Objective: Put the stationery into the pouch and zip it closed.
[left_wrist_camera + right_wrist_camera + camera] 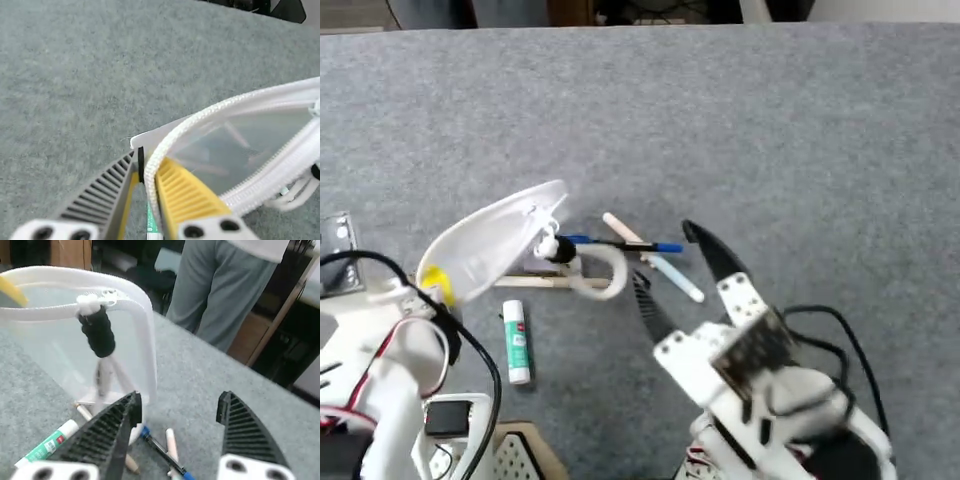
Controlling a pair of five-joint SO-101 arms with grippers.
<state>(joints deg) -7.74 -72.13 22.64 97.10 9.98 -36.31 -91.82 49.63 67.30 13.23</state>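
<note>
A clear pouch (495, 245) with a white zipper is held tilted off the grey table, my left gripper (432, 283) shut on its rim. In the left wrist view the yellow and grey fingers (175, 185) pinch the pouch (240, 145) edge. My right gripper (665, 258) stands open just right of the pouch, above a blue pen (620, 243), a cream stick (618, 228) and a light blue pen (677, 277). A glue stick (516, 342) lies in front. The right wrist view shows the pouch (65, 340), its black zipper pull (97, 332), the glue stick (47, 445) and the open right gripper (177, 415).
A wooden stick (535, 282) lies under the pouch, with a white loop strap (608, 275) beside it. A metal bracket (335, 240) sits at the left edge. A wooden base (525, 450) is at the front between the arms. Grey mat stretches far behind.
</note>
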